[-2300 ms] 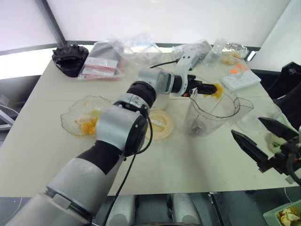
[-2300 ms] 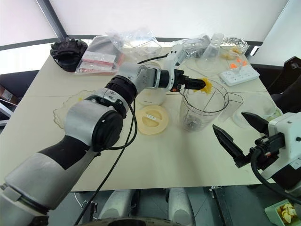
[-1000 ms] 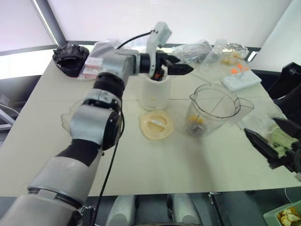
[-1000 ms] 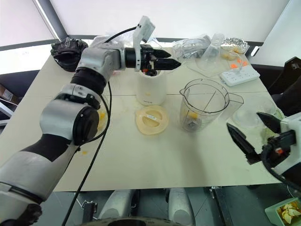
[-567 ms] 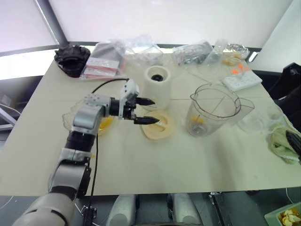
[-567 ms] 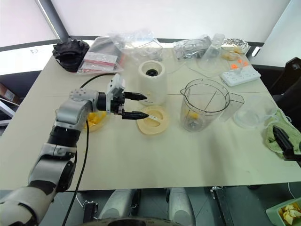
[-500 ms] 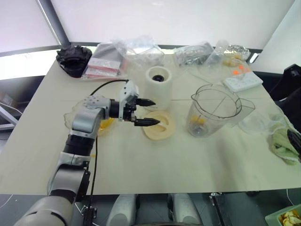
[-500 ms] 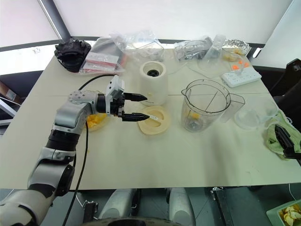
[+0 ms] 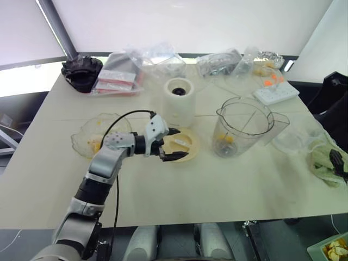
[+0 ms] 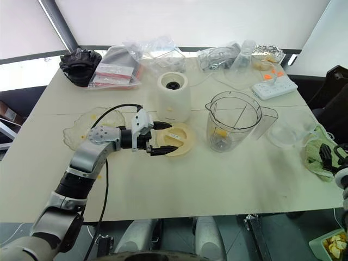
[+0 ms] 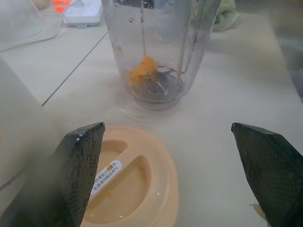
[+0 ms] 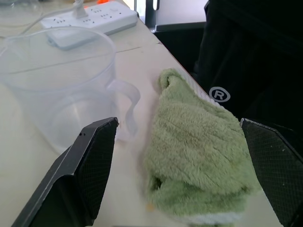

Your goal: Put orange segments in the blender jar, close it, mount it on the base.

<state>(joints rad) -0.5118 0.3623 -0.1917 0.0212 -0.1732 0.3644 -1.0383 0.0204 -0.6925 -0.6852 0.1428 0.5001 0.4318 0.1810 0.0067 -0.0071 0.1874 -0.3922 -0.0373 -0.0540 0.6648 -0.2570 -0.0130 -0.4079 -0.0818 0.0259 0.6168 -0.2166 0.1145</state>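
Left tool [image 10: 160, 138], wide and empty, is still well above the one lid [image 10: 179, 139]; one orange segment [image 11: 142, 70] now lies in the blender jar [image 10: 232, 124]; one base [image 10: 173, 97] stands.

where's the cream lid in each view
Left eye view: the lid lies centre, before the base.
Right eye view: lid centre, same spot.
Left wrist view: lid low, between the fingers.
Right wrist view: not in it.
Shared landmark: the white power strip.
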